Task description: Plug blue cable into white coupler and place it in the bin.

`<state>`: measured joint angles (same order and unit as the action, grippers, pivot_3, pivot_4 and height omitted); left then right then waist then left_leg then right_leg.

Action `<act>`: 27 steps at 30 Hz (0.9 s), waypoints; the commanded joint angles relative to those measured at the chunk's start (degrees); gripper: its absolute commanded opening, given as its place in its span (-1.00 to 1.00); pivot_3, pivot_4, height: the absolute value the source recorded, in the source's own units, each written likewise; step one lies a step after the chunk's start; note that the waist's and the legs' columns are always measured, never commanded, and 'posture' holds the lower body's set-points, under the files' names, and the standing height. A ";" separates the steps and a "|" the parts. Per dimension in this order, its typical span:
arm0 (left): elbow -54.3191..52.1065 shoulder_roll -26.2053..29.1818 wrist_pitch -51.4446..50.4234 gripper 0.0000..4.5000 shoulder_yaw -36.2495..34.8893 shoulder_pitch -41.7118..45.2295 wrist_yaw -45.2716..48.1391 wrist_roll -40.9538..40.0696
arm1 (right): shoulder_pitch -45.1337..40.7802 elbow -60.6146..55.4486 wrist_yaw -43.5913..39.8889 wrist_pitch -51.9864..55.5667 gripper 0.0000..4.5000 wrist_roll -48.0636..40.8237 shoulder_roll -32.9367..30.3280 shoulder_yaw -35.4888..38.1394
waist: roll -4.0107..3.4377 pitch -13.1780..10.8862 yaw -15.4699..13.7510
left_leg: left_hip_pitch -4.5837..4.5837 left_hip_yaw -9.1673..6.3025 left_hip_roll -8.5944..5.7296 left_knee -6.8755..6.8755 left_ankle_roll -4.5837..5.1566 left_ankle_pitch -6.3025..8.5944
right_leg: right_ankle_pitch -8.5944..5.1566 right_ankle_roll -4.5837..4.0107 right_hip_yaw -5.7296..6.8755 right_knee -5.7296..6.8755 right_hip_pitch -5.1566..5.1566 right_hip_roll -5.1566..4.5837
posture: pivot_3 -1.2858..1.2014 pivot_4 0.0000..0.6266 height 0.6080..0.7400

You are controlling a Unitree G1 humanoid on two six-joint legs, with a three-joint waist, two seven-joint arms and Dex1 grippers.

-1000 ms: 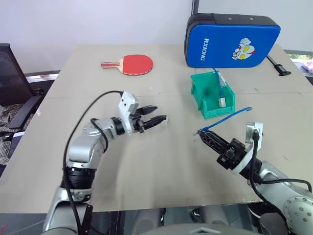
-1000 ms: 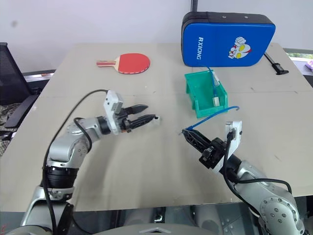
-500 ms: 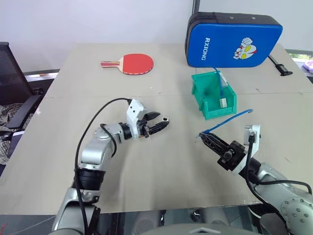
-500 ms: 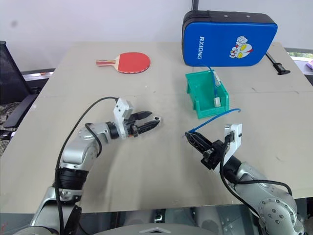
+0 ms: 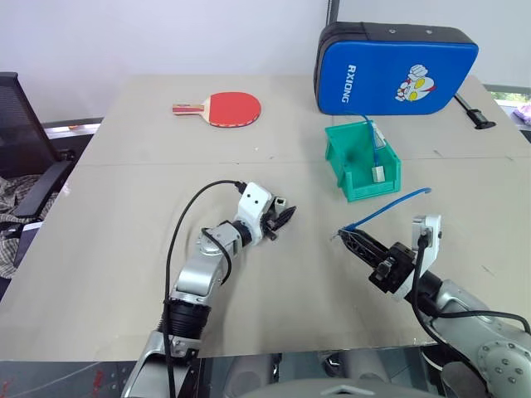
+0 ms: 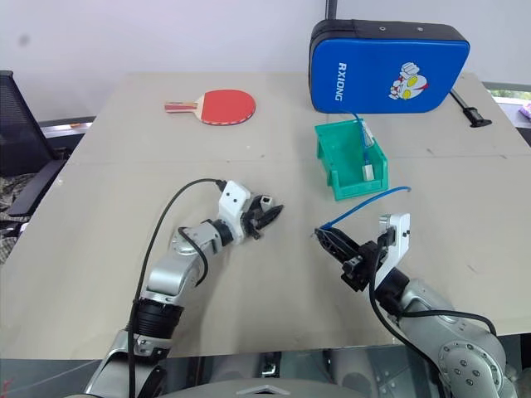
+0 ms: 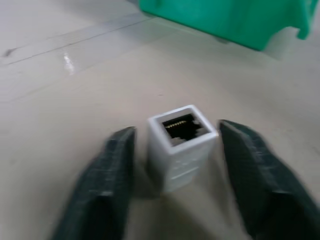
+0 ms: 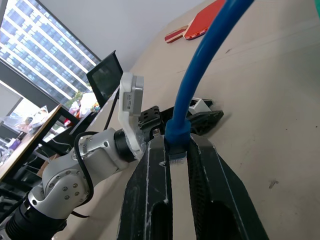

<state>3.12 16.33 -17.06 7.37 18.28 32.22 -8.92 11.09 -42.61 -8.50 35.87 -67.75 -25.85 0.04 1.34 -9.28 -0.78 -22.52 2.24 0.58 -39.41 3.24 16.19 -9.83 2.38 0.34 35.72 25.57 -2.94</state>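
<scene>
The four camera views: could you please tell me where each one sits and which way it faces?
Left and right eye views: on the head, looking forward and down over the table; both arms show.
Left wrist view: on the left arm, facing the white coupler between the left hand fingers.
Right wrist view: on the right arm, along the right hand gripping the blue cable.
Shared: both wrist views show the coupler.

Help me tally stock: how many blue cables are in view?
2. One blue cable is gripped in the right tool; a second blue cable lies in the green bin. More may hide inside it.
</scene>
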 commanded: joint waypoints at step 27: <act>21.66 4.94 24.75 -0.70 14.02 17.30 43.89 2.42 | -23.28 12.42 -22.83 0.04 -1.00 35.63 -8.42 -15.54 | 0.01 0.01 0.08 | -0.13 0.06 -0.09 -0.05 0.07 0.03 | 0.02 -0.03 -0.04 -0.13 0.04 0.06 | 0.03 -0.52 0.87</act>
<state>24.97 21.75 6.59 21.46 34.82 75.42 -6.72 -11.70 -29.79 -29.85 36.36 -33.26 -34.49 -15.06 1.36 -9.27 -0.71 -22.65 2.29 0.49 -39.46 3.32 16.23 -9.80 2.34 0.30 35.59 25.61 -2.88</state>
